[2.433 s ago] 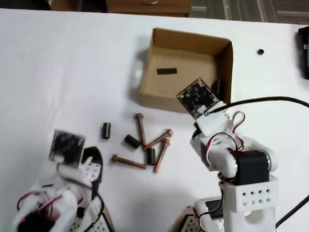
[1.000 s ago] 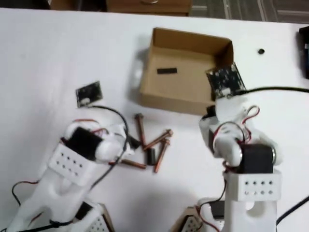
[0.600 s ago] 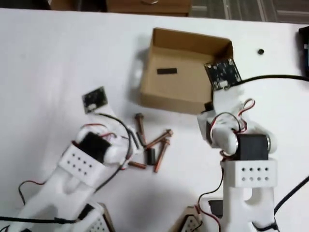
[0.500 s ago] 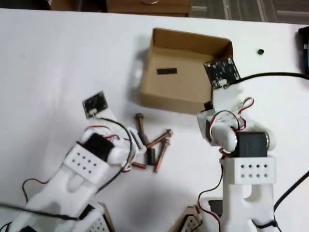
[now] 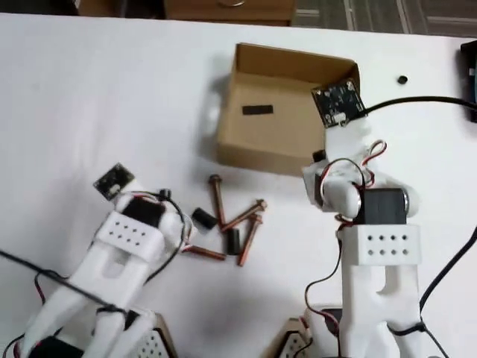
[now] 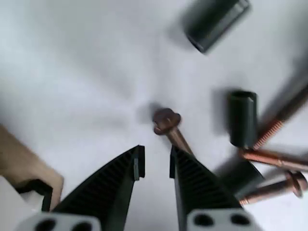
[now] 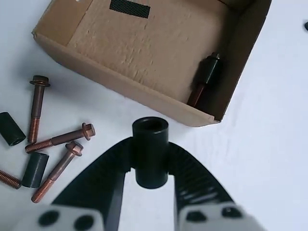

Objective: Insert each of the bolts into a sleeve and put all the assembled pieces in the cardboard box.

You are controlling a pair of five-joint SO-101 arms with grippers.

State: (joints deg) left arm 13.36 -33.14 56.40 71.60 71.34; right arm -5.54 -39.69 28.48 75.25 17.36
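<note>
At the 9 o'clock edge of the bolt pile, the left gripper (image 6: 156, 162) hovers with jaws narrowly apart over the head of a copper bolt (image 6: 174, 134), having swung in from the table's 7 o'clock corner, so a pick-up looks near. The right gripper (image 7: 150, 163) stays clamped on an upright black sleeve (image 7: 150, 137), bore upward, at 4 o'clock of the cardboard box (image 5: 246, 149)

The left pincer (image 6: 156, 164), slightly parted, hangs over a bolt (image 6: 170, 128).
</note>
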